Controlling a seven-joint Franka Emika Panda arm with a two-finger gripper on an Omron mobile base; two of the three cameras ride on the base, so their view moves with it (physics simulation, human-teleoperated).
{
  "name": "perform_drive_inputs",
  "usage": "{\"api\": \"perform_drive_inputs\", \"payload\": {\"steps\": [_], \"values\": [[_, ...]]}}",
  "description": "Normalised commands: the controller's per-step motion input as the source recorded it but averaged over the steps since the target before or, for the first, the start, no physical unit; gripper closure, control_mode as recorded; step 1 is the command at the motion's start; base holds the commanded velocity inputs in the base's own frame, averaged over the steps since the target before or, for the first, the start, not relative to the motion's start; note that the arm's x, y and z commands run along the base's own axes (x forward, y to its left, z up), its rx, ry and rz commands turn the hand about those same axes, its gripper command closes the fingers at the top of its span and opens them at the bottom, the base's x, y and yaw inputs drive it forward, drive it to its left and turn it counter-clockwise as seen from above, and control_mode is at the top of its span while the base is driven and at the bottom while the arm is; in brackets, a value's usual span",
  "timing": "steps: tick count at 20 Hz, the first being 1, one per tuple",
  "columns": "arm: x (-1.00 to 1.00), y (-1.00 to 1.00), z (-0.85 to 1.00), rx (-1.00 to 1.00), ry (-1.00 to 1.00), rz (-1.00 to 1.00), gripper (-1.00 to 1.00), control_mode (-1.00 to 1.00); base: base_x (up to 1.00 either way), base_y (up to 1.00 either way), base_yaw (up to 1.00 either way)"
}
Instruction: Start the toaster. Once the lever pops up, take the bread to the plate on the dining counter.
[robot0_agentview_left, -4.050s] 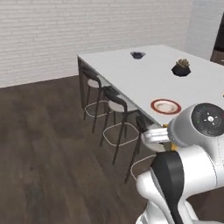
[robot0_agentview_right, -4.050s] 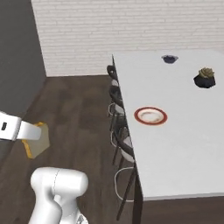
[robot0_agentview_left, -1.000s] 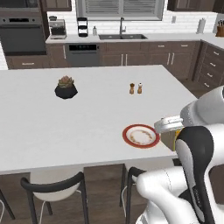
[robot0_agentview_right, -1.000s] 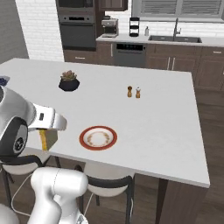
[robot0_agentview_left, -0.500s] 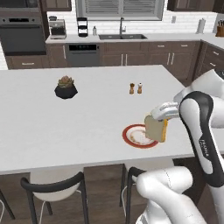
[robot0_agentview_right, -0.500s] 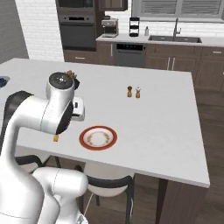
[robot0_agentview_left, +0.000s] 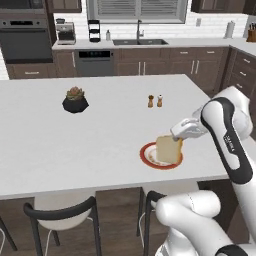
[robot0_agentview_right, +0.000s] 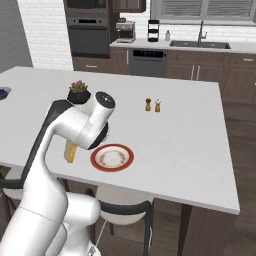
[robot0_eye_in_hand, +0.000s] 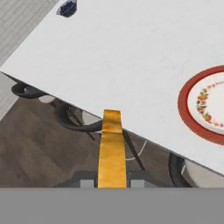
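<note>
White arm bent low over the white dining counter (robot0_agentview_left: 75, 145)
Gripper (robot0_agentview_left: 176, 139) clamps the square tan bread slice (robot0_agentview_left: 168, 149) upright; the red-rimmed round plate (robot0_eye_in_hand: 205, 105) lies just beside it.

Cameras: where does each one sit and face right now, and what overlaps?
Left base view: behind-left of the arm, facing the dining counter; gripper holds the bread near the plate.
Right base view: behind-right, same counter; the arm covers most of the bread.
Hand view: along the gripper, over the counter edge.
Shared: plate, bread.
</note>
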Motion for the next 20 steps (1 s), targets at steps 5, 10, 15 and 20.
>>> {"api": "perform_drive_inputs", "payload": {"steps": [5, 10, 15, 20], "values": [[0.43, -0.1, -0.13, 0.02, -0.02, 0.09, 1.0, -1.0, 0.0, 0.0, 0.0], [0.19, -0.12, -0.2, 0.0, -0.11, 0.01, 1.0, -1.0, 0.0, 0.0, 0.0], [0.28, -0.37, -0.16, 0.0, -0.03, 0.0, 1.0, -1.0, 0.0, 0.0, 0.0], [0.13, -0.39, -0.24, 0.0, 0.0, 0.0, 1.0, -1.0, 0.0, 0.0, 0.0]]}}
